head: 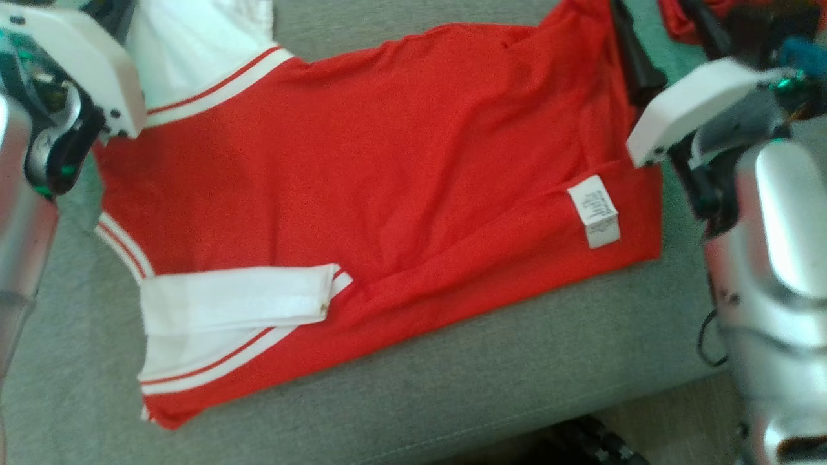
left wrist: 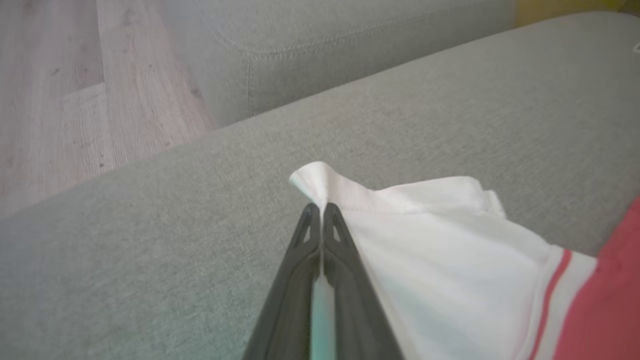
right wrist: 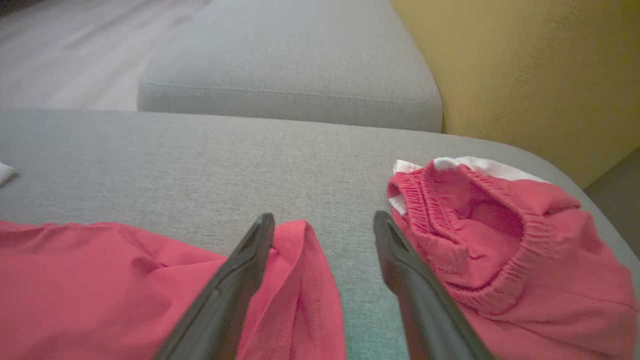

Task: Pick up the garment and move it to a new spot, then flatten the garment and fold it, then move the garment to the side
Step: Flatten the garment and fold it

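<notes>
**Left arm.** The silver left forearm [head: 19,232] runs along the left edge of the head view, with the white left wrist housing [head: 77,58] at upper left. The left jaws are closed: their long dark left fingers [left wrist: 300,260] are pressed together on a white corner of the red and white fabric garment [left wrist: 450,260].

**Right arm.** The silver right forearm [head: 775,258] stands at the right edge, with the white right wrist housing [head: 691,110] angled inward. The right jaws stand parted, and a raised red fold of the garment stands between the dark right fingers [right wrist: 240,280], not yet gripped. The blurred dark bar beyond the housing is probably one of them.

Grey woven-fabric sofa cushion [head: 452,381] — second seamed grey cushion [right wrist: 280,65] behind; mustard-yellow upholstered backrest [right wrist: 525,70]; pale wood-plank floor [left wrist: 75,95].
</notes>
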You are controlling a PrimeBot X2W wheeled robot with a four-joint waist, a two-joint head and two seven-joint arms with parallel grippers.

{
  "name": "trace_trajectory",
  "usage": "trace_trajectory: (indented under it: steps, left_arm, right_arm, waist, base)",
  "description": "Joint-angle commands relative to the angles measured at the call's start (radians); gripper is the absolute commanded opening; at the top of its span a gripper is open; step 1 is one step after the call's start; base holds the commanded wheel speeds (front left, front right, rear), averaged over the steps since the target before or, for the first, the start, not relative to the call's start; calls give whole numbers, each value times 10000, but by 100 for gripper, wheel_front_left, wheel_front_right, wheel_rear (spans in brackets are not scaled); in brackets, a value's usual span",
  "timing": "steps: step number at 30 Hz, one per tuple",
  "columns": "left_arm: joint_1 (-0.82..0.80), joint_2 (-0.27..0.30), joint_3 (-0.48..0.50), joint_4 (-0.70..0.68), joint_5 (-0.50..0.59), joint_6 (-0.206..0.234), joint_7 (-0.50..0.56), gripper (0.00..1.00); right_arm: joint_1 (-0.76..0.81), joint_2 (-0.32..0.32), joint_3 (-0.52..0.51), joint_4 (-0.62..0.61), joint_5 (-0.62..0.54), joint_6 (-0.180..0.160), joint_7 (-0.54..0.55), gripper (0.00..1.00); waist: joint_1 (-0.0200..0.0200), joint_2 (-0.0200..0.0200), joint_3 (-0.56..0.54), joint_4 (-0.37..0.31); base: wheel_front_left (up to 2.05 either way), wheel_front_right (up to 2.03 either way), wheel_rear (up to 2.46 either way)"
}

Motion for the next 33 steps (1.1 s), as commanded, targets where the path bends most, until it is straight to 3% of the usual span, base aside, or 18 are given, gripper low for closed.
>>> trace_trajectory:
  steps: [1,10,13,16,18,22,33]
  left_arm:
    - [-582,330,420,-395,48,17,-238,0]
    - [-500,93,307,-918,8,-45,-778,0]
    - [-438,-18,257,-1034,-29,-50,-892,0]
    - [-407,-106,225,-1065,-68,-53,-985,0]
    - [-388,-149,211,-1051,-87,-49,-1041,0]
    - [-365,-172,233,-983,-124,-23,-1178,0]
    - [168,-184,456,-1099,-272,29,-2296,0]
  right_arm:
    - [-378,-202,207,-16,-110,65,247,100]
    - [-1411,-1161,1040,1565,-6,65,1259,100]
    - [-1702,-1392,1369,1970,202,65,1601,57]
    - [-1939,-1586,1645,2258,391,65,1838,30]
    - [-2068,-1691,1763,2467,506,65,2027,0]
    - [-2252,-1767,1722,2662,622,65,1928,0]
    - [-2061,-1300,973,2919,457,65,-205,0]
  waist:
    - [0,0,-78,272]
    - [0,0,-94,953]
    - [0,0,-84,1105]
    - [0,0,-75,1204]
    - [0,0,-81,1252]
    - [0,0,-127,1310]
    - [0,0,-996,1442]
  base:
    - [0,0,0]
    - [0,0,0]
    - [0,0,0]
    - [0,0,0]
    - [0,0,0]
    - [0,0,0]
    - [0,0,0]
